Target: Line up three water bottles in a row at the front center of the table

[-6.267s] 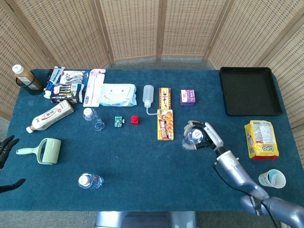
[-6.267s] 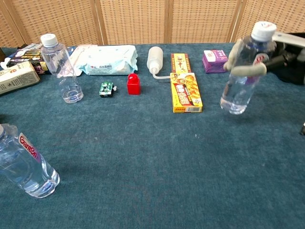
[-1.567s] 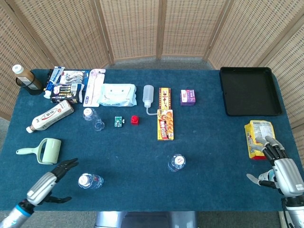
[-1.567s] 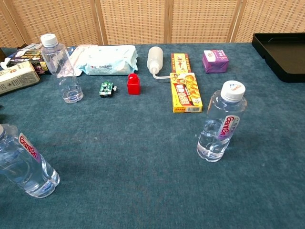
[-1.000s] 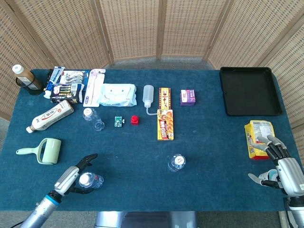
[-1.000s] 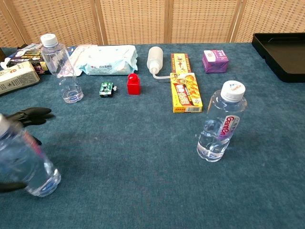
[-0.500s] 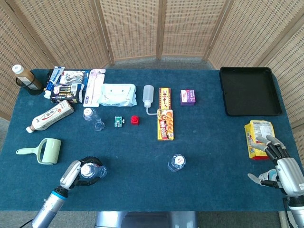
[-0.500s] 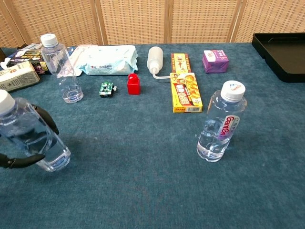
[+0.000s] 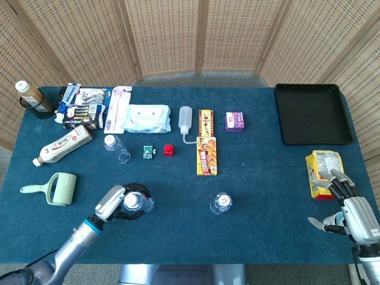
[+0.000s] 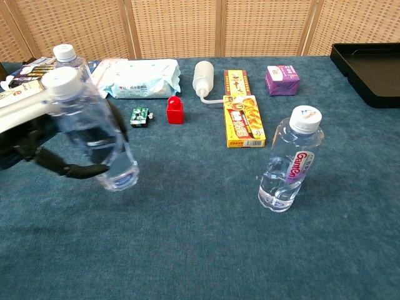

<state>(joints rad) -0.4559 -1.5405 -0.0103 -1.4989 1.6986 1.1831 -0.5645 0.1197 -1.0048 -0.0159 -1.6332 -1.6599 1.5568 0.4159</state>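
Blue-clothed table (image 9: 178,237): the left robot hand (image 9: 116,205) grips a bottle (image 10: 94,128), tilted, cap up; the standing bottle (image 10: 289,159) lies to its right, front centre. The right robot hand (image 9: 350,214) idles, fingers spread.

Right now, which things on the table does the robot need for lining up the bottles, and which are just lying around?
For the job:
- bottle held by the left hand
- bottle standing at front center
- bottle near the wipes

Just lying about:
- wet wipes pack
- red block
- yellow snack box
- purple box
- black tray
- green roller
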